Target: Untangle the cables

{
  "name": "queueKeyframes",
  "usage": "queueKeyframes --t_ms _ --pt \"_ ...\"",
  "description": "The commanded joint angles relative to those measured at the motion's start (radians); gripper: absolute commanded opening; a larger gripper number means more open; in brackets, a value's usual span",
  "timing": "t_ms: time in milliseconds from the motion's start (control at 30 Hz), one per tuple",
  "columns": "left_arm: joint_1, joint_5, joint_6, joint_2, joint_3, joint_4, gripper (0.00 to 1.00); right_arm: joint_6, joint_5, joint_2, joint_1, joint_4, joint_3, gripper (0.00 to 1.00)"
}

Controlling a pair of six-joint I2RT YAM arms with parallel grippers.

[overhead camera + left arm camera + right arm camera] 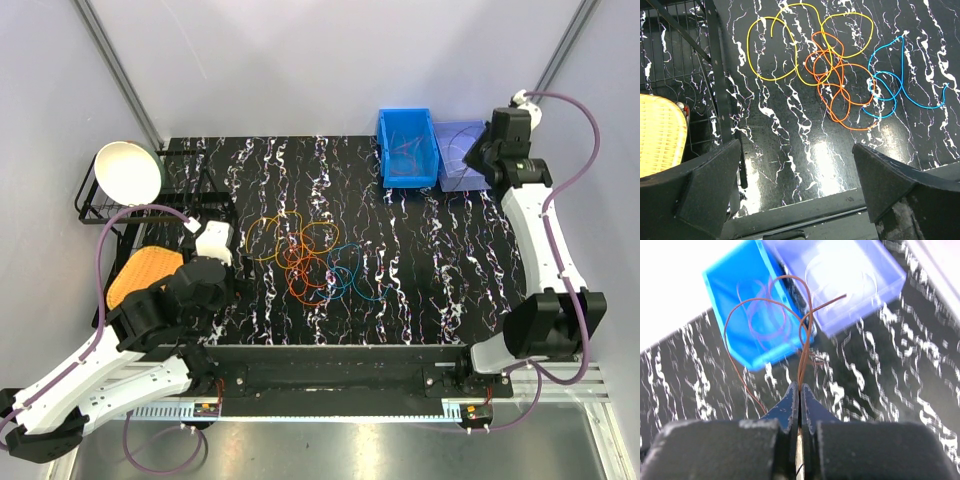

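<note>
Cables (305, 265) like these are thin, light and springy, so I'd expect them to spring about and drag their neighbours along if you tug at a crossing. Most of them sit in one loose knot in the middle of the bench (430, 270). There's a yellow cable (748, 52) looping on the left, an orange cable (839, 121) bunched in the middle and overlapping it, and a blue cable (885, 48) on the right, meeting the orange one. Best place to grab, I reckon, is a free end or an outer loop away from the crossings, like the yellow's outer curve. You'd want to pinch low against the bench, since there's so little to bite on. The left pincer (796, 165) hangs over the near side of the bench, tilted toward the pile, jaws spread wide with nothing between them. The right arm is stretched out to the far right corner. The right pincer (800, 392) is squeezed fully closed on a dark red cable (802, 335), whose loops stick out toward the blue bin (735, 300) and the lilac bin (860, 285).
</note>
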Motion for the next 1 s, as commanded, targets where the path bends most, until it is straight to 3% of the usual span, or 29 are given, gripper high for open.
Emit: queueKeyframes --t_ms 0,633,967 --pt "0.003 -0.034 -0.002 0.0 -0.003 0.043 0.99 -0.06 0.065 0.065 -0.007 0.017 0.154 0.0" --pt "0.003 -0.043 -0.004 0.023 -0.003 0.042 0.99 -0.2 0.094 0.437 -0.124 0.18 0.547 0.0" --pt "0.003 -0.048 -0.007 0.049 -0.001 0.039 0.99 -0.258 0.087 0.723 -0.152 0.253 0.644 0.0"
